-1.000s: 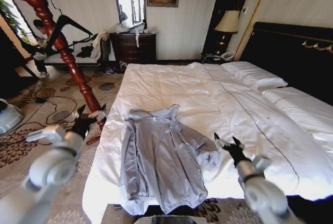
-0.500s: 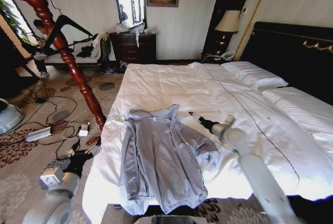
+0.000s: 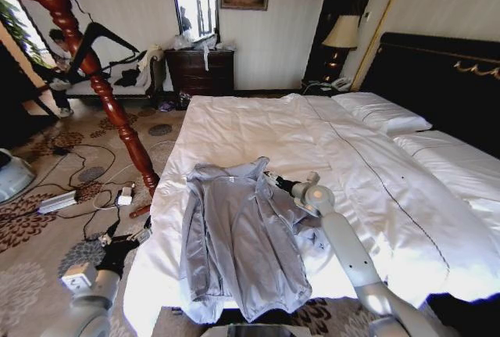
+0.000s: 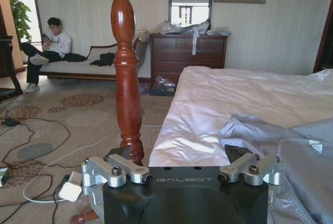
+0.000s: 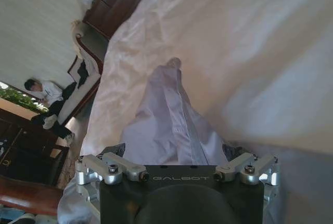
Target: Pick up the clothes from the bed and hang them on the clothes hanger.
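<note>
The bed (image 3: 328, 141) fills most of my head view: a white duvet, white pillows (image 3: 383, 114) at the far right and a black headboard (image 3: 437, 79) behind them. Left of it is patterned carpet (image 3: 47, 204) with loose cables (image 3: 86, 173).

The wooden coat stand (image 3: 94, 79) rises beside the bed's near left corner, leaning across the upper left of my head view. In my left wrist view its turned post (image 4: 126, 73) stands just ahead of my left gripper.

The clothes (image 3: 242, 235), one light grey hooded jacket, lie spread flat on the near left part of the duvet. The hood end points toward the middle of the bed and the hem reaches the near edge. My left wrist view shows the jacket (image 4: 281, 141) on the duvet next to the bed's side.

The clothes hanger (image 3: 109, 44), black and triangular, hangs on the coat stand, well apart from the jacket.

My right arm reaches across the bed. My right gripper (image 3: 275, 181) sits over the jacket's hood and shoulder area, at the garment's far right edge. In my right wrist view the grey fabric (image 5: 171, 125) lies directly ahead of it. Its fingers are wide apart and hold no cloth.

My left gripper (image 3: 117, 252) is low beside the bed, above the carpet. It is wide open.
</note>
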Robot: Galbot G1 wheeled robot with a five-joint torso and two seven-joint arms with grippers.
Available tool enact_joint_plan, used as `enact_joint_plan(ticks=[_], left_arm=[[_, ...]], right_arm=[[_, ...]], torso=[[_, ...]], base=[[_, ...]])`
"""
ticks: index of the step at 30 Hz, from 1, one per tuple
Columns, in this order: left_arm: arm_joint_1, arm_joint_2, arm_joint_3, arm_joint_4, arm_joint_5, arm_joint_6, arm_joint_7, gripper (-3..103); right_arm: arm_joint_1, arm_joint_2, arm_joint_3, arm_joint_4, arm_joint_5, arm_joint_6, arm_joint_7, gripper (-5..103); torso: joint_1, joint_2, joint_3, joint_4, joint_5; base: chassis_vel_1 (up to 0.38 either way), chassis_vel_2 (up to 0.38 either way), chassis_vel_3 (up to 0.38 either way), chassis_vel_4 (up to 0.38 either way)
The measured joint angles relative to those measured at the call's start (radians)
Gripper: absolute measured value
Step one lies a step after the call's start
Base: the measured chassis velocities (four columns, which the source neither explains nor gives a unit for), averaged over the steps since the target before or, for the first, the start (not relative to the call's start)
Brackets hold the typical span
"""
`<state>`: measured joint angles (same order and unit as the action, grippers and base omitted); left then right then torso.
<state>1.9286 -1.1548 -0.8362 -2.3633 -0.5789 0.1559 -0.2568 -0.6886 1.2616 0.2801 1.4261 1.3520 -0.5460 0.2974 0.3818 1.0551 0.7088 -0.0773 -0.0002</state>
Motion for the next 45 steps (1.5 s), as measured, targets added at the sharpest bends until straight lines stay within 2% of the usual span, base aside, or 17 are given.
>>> enact_joint_plan(ticks=[2,3,5,10,14,24,29,33,34,38,40,45], left_arm=[[0.002,-0.002,0.0,-0.005,0.001,0.0,0.0,100],[0.005,-0.004,0.0,-0.012,0.001,0.0,-0.001,100],[0.015,-0.006,-0.007,-0.023,0.002,0.0,-0.003,100],[0.03,-0.013,-0.02,-0.034,0.003,0.001,-0.005,100],[0.043,-0.024,-0.031,-0.046,0.002,0.002,-0.008,100],[0.043,-0.041,-0.036,-0.051,-0.001,0.003,-0.01,100],[0.04,-0.046,-0.036,-0.051,-0.004,0.003,-0.01,100],[0.039,-0.058,-0.037,-0.059,-0.006,0.003,-0.008,100],[0.039,-0.058,-0.037,-0.059,-0.006,0.003,-0.008,100],[0.044,-0.071,-0.033,-0.06,-0.002,0.0,-0.001,100],[0.044,-0.073,-0.031,-0.06,0.0,-0.001,0.001,100],[0.04,-0.077,-0.021,-0.057,0.002,-0.004,0.005,100]], right_arm=[[0.009,0.005,-0.001,-0.022,-0.031,0.008,-0.029,100],[0.028,0.009,-0.007,-0.069,-0.083,0.022,-0.081,100],[0.055,0.008,-0.029,-0.138,-0.134,0.047,-0.131,100],[0.095,0.019,-0.059,-0.224,-0.163,0.069,-0.166,100],[0.134,0.056,-0.094,-0.315,-0.209,0.094,-0.208,100],[0.149,0.08,-0.19,-0.226,-0.234,0.098,-0.209,100],[0.133,0.081,-0.263,-0.145,-0.233,0.09,-0.185,100],[0.127,0.086,-0.319,-0.14,-0.362,0.118,-0.185,100],[0.127,0.086,-0.319,-0.14,-0.362,0.118,-0.185,100],[0.125,0.063,-0.356,-0.149,-0.508,0.16,-0.193,100],[0.124,0.057,-0.356,-0.151,-0.513,0.167,-0.193,100],[0.123,0.052,-0.322,-0.171,-0.443,0.178,-0.16,97]], torso=[[0.0,0.0,0.0,0.0001,0.0],[0.0,0.0,0.0,-0.0007,0.0],[0.0,0.0,0.0,-0.0011,0.0001],[0.0,0.0,0.0,-0.0007,0.0],[0.0,0.0,0.0,-0.0006,0.0002],[0.0,0.0,0.0,-0.0005,-0.0001],[0.0,0.0,0.0,-0.0007,0.0],[0.0,0.0,0.0,-0.0006,0.0002],[0.0,0.0,0.0,-0.0006,0.0002],[0.0,0.0,0.0,-0.0006,0.0001],[0.0,0.0,0.0,-0.0008,0.0],[0.0,0.0,0.0,-0.0007,0.0002]], base=[[0.0,0.0,0.0,0.0],[0.0,0.0,0.0,0.0],[0.0,0.0,0.0,0.0],[0.0,0.0,0.0,0.0],[0.0,0.0,0.0,0.0],[0.0,0.0,0.0,0.0],[0.0,0.0,0.0,0.0],[0.0,0.0,0.0,0.0],[0.0,0.0,0.0,0.0],[0.0,0.0,0.0,0.0],[0.0,0.0,0.0,0.0],[0.0,0.0,0.0,0.0]])
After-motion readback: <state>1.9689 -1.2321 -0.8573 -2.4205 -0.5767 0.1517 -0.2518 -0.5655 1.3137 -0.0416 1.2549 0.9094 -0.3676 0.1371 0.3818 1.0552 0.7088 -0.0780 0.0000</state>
